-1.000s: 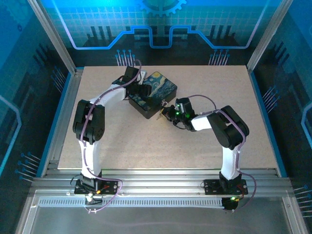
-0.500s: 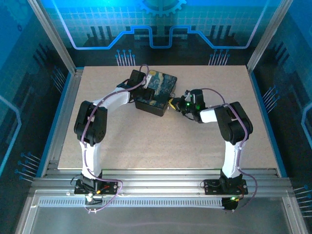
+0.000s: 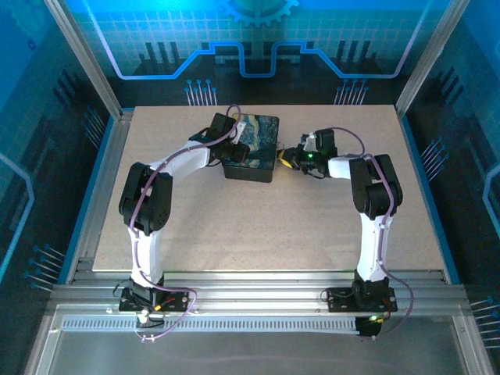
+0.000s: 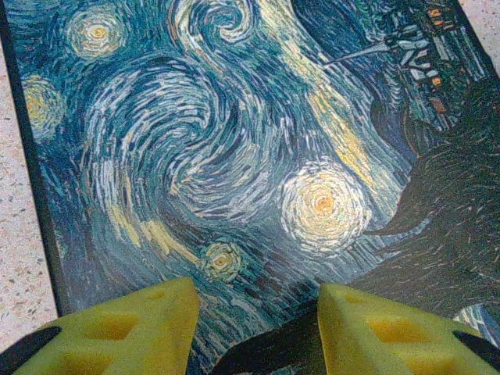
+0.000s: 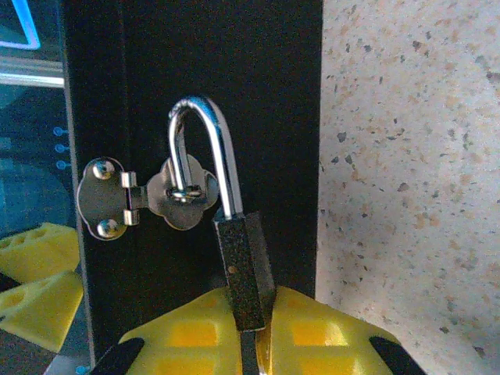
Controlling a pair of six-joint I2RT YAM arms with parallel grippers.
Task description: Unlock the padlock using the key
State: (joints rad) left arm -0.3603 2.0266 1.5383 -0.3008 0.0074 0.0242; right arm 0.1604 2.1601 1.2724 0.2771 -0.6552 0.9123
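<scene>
Right gripper (image 5: 254,344), at the frame's bottom, has its pads closed on the black body of the one padlock (image 5: 244,269). The padlock's shackle threads the single hasp (image 5: 148,199) on the black wall of the one box (image 5: 141,78). Left gripper (image 4: 254,332) is spread over the painted lid. The speckled table (image 5: 406,195) lies bare beyond the box's right edge; seen from above, its lower half is open

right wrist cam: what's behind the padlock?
The box's black side wall and a silver hasp, whose loop the padlock shackle passes through. The right gripper covers the padlock's bottom end, so its keyhole end is hidden.
</scene>
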